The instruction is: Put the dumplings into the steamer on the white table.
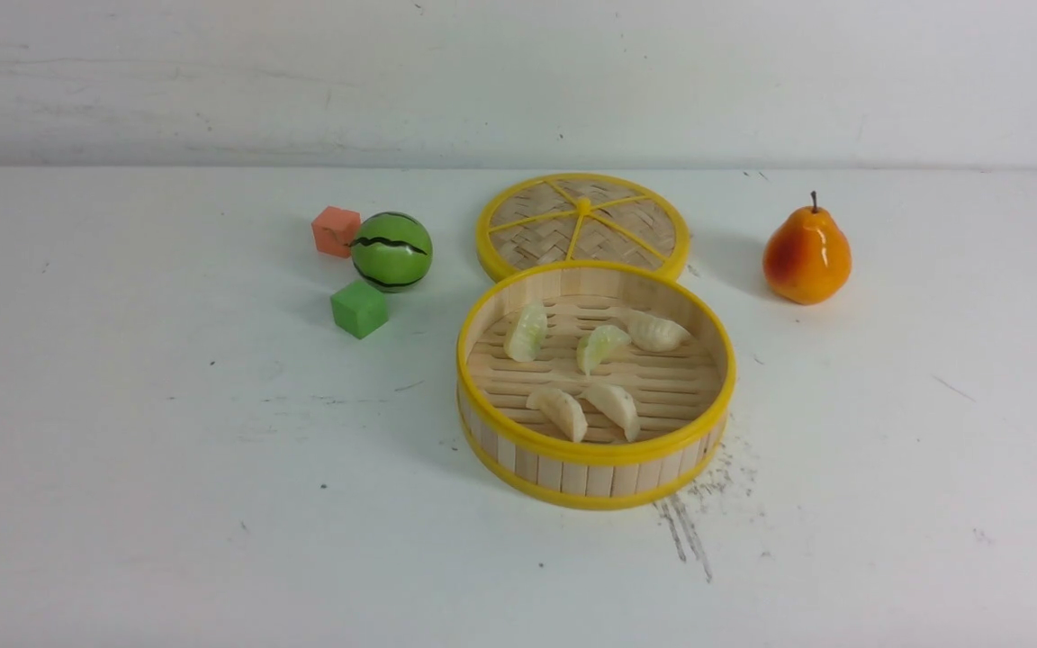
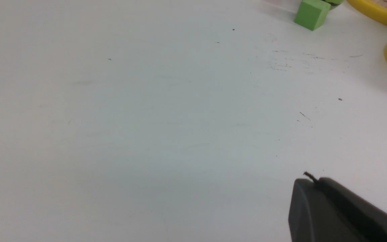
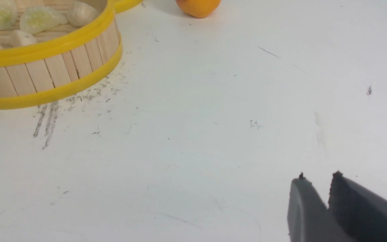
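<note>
White scuffed surface (image 1: 122, 468) fills all three views, with a pale wall behind it in the front view.

Round bamboo steamer with slatted floor and yellow rims (image 1: 597, 454) sits near the middle. Five small cream-white pleated toy dumplings (image 1: 604, 346), some tinted green, all lie inside it on the slats: three toward the far side, two toward the near wall. None is seen out on the surface.

Flat woven lid with yellow spokes (image 1: 583, 225) lies just behind the steamer, its near edge hidden by the steamer's far rim. Off to the robot's left: an orange-pink cube (image 1: 336, 230), a green striped watermelon ball (image 1: 392, 251) and a green cube (image 1: 359, 309). An orange toy pear (image 1: 806, 255) stands well to the right.

Left gripper (image 2: 309, 179): fingers clenched together, nothing between them, over bare surface. Right gripper (image 3: 317, 181): fingers parted a little, a narrow gap showing, nothing in it; steamer wall well apart from it.

Judgement: loading looks complete, step in hand is clearing off. To do it well, keep both arms low-risk: draw back away from the steamer rim, no sweep across the basket or the loose toys, so the dumplings stay settled.
</note>
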